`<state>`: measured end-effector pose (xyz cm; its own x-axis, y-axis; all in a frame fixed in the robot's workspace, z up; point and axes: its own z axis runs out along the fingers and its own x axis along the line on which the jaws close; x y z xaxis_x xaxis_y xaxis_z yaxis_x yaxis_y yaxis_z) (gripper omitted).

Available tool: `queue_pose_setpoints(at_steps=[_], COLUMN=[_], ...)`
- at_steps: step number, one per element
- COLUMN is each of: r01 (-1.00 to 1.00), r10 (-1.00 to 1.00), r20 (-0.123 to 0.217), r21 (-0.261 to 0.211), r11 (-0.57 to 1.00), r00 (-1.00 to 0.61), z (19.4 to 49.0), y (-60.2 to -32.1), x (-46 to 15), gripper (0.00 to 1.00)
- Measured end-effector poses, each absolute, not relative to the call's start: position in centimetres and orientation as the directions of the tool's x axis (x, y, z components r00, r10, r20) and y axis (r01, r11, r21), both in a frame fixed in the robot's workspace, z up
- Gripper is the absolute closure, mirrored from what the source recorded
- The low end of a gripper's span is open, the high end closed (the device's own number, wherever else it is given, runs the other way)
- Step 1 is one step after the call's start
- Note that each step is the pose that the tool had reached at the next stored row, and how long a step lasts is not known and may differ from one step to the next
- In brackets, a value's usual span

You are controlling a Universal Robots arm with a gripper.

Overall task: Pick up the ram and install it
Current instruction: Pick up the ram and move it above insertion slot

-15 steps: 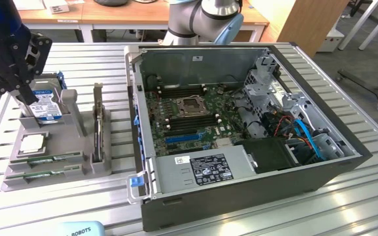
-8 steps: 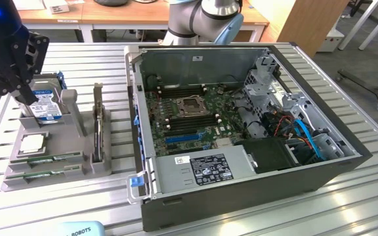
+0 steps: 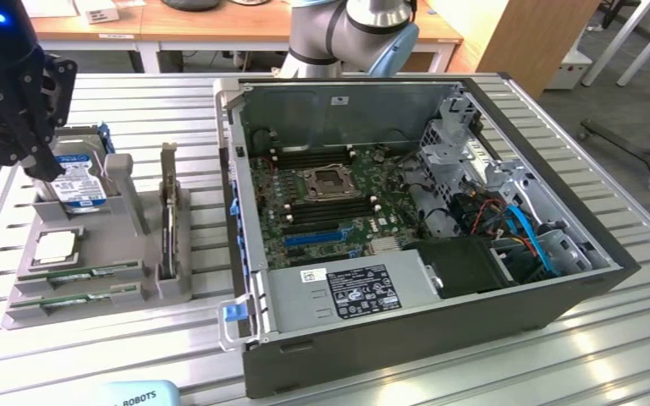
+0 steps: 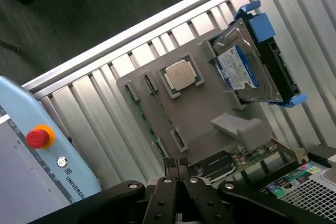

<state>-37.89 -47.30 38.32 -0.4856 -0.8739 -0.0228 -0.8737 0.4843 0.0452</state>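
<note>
In the exterior view, the dark pincer (image 3: 45, 169) hangs at the exterior view's upper left. It is above the far end of a grey holder (image 3: 133, 279) that stands on the slatted metal tabletop (image 3: 596, 338). Its tip is just beside a blue-labelled hard drive (image 3: 78, 183) that stands upright in the holder. The ram (image 3: 88, 274) lies in a slot at the holder's near end, towards the lower left of the frame, well apart from the pincer. A second stick (image 3: 77, 299) lies parallel to it, just in front. A square silver processor (image 3: 57, 245) sits between the ram and the drive. A tall dark expansion card (image 3: 167, 224) stands on edge along the holder's side nearest the open computer case (image 3: 551, 296). The case takes up the middle and right of the frame, with its green motherboard (image 3: 325, 199) exposed.

In the wrist view, the pincer (image 4: 177, 164) has its two black fingers (image 4: 170, 167) pressed together, with nothing between them. Beyond the fingertips is the grey holder (image 4: 205, 114), with the processor (image 4: 180, 74) in its recess and the hard drive (image 4: 244, 69) in its blue bracket. The ram (image 4: 140, 114) shows only as a thin green edge along the holder's side. A pale blue pendant (image 4: 31, 166) with a red stop button (image 4: 38, 137) lies beside the holder.
</note>
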Motion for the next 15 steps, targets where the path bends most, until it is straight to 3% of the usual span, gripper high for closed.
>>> queue_pose_setpoints(at_steps=[15], r01=[-0.972], r10=[-0.972], r20=[-0.023], r21=[0.045], r11=[0.231], r00=[-0.232], z=[38.22], y=[-47.3], x=[-37.88], gripper=[0.9])
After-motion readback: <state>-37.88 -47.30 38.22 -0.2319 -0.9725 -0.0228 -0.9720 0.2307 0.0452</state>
